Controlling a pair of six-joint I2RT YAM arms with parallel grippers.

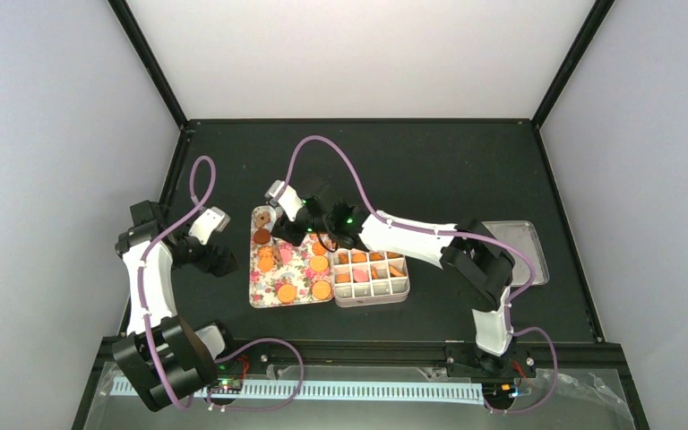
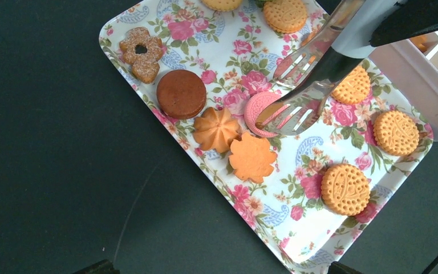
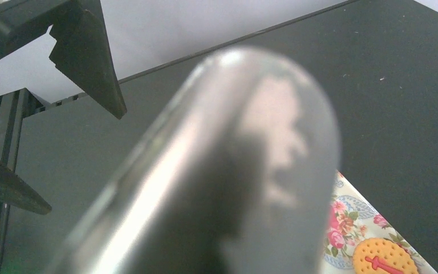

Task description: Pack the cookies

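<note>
Several cookies lie on the flower-patterned tray (image 2: pixel 319 228): a brown round one (image 2: pixel 181 94), an orange swirl (image 2: pixel 217 129), an orange flower shape (image 2: pixel 252 157) and golden round ones (image 2: pixel 345 189). The metal tongs (image 2: pixel 313 80) reach down from the upper right, and their forked tips straddle a pink cookie (image 2: pixel 260 105). My right gripper (image 1: pixel 303 224) is shut on the tongs (image 3: pixel 234 171), whose blurred handle fills the right wrist view and hides the fingers. My left gripper (image 2: pixel 221 268) hovers open over the table just left of the tray, holding nothing.
A divided clear box (image 1: pixel 373 278) with cookies in its cells sits against the tray's right side; its wall (image 2: pixel 416 74) shows in the left wrist view. A clear lid (image 1: pixel 518 251) lies to the right, under the right arm. The table top (image 1: pixel 430 170) is dark.
</note>
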